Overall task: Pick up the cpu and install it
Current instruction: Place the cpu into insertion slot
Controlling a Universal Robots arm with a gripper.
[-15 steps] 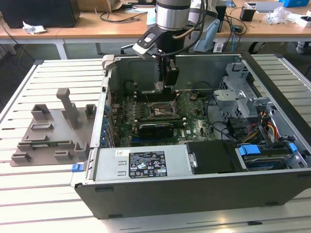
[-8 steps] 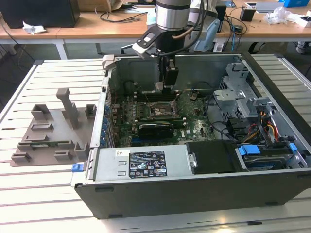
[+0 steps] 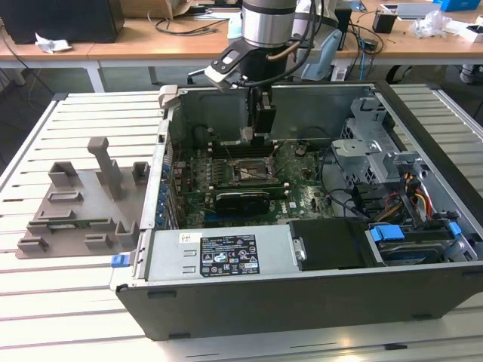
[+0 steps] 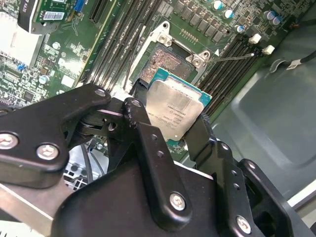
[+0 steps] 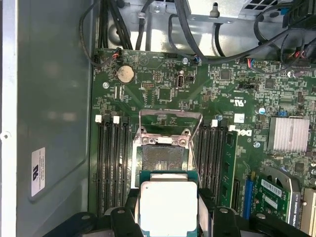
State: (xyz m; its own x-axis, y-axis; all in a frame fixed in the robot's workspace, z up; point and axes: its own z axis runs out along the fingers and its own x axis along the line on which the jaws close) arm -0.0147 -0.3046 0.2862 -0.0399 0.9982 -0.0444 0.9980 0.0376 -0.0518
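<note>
Silver cpu (image 4: 175, 111) gripped in pincer (image 4: 170, 119), near socket (image 5: 162, 158)

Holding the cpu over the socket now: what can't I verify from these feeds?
- Underside of the cpu: turned away in both wrist views.
- Gap between cpu and socket: neither wrist view is side-on; in the exterior view the gripper hides it.
- Socket's pins: too small in the first wrist view.
- One cpu edge: cut off by the first wrist view's frame.
</note>
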